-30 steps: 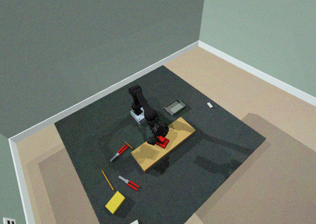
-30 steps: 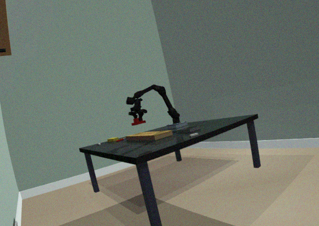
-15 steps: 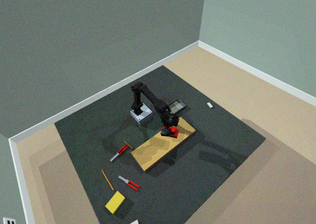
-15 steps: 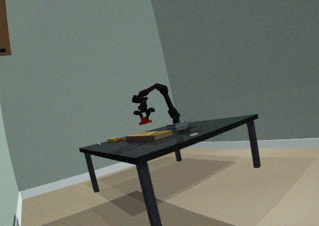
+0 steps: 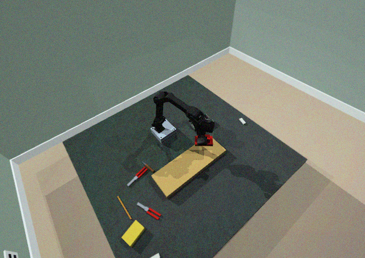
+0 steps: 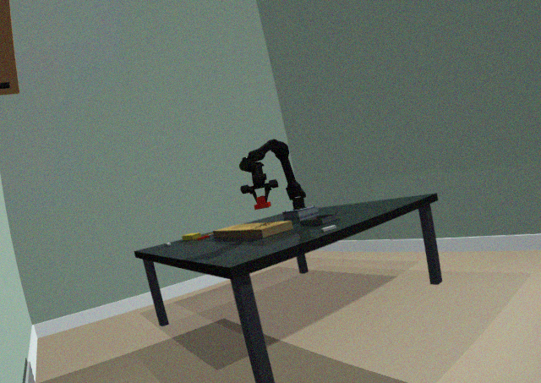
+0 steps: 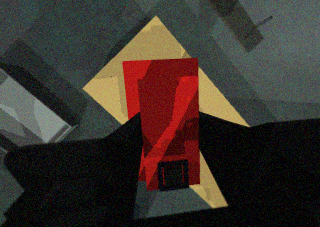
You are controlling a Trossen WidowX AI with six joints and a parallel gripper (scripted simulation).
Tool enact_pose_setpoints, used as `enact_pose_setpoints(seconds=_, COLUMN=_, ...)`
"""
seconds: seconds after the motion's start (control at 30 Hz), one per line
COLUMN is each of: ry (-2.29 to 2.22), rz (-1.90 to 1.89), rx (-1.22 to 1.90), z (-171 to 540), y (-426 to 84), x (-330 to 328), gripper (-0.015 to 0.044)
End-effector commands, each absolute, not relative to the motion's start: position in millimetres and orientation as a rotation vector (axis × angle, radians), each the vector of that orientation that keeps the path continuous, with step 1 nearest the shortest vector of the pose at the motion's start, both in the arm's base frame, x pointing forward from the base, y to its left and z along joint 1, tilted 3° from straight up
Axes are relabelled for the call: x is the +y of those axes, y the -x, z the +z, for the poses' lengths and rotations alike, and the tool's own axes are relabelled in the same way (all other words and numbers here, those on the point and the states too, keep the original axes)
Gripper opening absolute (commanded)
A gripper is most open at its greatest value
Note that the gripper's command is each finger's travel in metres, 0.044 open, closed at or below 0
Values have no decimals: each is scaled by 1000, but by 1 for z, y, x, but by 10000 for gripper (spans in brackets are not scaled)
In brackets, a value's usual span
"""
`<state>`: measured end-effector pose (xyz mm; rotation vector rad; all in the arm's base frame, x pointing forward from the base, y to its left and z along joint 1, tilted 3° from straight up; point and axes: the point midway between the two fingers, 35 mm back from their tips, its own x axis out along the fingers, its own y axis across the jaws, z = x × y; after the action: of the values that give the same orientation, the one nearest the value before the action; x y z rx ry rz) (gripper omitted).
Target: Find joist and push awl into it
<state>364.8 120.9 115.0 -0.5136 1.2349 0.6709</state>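
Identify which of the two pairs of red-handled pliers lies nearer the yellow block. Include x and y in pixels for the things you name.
The pliers [image 5: 148, 209] whose red handles point toward the bottom right; the other pair [image 5: 137, 176] lies beside the awl [image 5: 149, 167], handles toward the panel [image 5: 188, 170] [image 6: 251, 229] [image 7: 150, 42].

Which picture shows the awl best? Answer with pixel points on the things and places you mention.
The top view, because the awl [image 5: 149, 167] lies there in plain sight, touching or almost touching the panel's [image 5: 188, 168] corner. I can't make it out in the exterior or wrist view.
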Motion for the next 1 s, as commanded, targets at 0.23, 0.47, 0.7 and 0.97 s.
enact_pose_setpoints(seconds=0.23, ry=621, rz=843, rx=1195, z=111, y=-326, x=188, gripper=0)
enact_pose_setpoints(seconds=0.47, ry=693, rz=949, rx=1167, z=108, y=-296, x=224, gripper=0)
enact_pose_setpoints(seconds=0.7, ry=765, rz=1055, rx=1137, z=105, y=-262, x=256, gripper=0)
enact_pose_setpoints(seconds=0.97, ry=847, rz=1175, rx=1098, z=101, y=-220, x=286, gripper=0)
